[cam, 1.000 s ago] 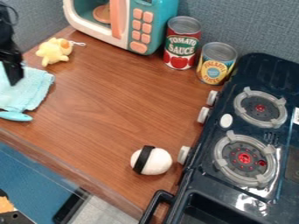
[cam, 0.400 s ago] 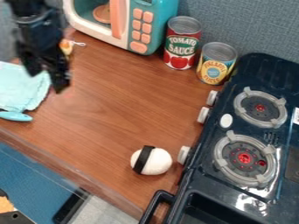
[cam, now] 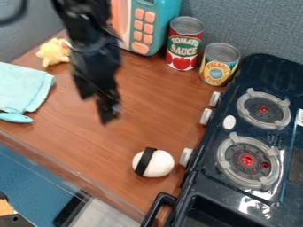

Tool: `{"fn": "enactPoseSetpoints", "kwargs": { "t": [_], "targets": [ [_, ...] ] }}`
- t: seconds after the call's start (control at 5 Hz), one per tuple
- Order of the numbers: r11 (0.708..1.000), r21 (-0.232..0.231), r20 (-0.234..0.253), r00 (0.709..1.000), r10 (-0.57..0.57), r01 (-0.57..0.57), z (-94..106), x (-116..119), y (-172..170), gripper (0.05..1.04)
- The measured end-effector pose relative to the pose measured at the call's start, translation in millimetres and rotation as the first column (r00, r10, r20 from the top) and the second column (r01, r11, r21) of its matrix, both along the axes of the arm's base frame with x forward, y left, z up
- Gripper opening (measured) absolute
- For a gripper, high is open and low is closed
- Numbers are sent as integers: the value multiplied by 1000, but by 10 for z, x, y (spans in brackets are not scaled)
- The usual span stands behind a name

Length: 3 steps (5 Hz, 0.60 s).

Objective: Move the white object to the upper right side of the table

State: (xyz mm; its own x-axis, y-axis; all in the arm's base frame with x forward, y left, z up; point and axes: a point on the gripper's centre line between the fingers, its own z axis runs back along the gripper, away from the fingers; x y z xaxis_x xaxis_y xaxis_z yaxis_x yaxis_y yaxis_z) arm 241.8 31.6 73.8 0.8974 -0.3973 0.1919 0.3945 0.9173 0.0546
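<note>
White object, rounded with a black band around it, sits on the wooden tabletop at the lower right, near the front edge and just beside the lowest knob of the toy stove. Gripper hangs above the middle of the wood, up and to the left of the object, well apart from it in view. Its two fingers look spread, with nothing between them, though blur on the arm makes this a fair reading rather than a firm one. Progress: task at the approach stage, by my judgement. Grasp, lift, carry and release all remain. Likely goal is the wood at the upper right, below the red-labelled can and the yellow-labelled can, left of the stove; the object lies well short of it, toward the front. Next need: bring the fingers down around the object, minding the knob at its side.
</note>
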Motion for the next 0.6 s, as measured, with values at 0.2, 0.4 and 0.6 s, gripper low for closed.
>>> {"fn": "enactPoseSetpoints", "kwargs": {
  "t": [0.2,0.4,0.6],
  "targets": [
    [990,-6,16,990,-140,140,-91,49,-335,999],
    [964,-11,39,963,-266,266,-215,107,-645,999],
    [930,-21,1,930,-368,368,-386,90,-817,999]
  ]
}}
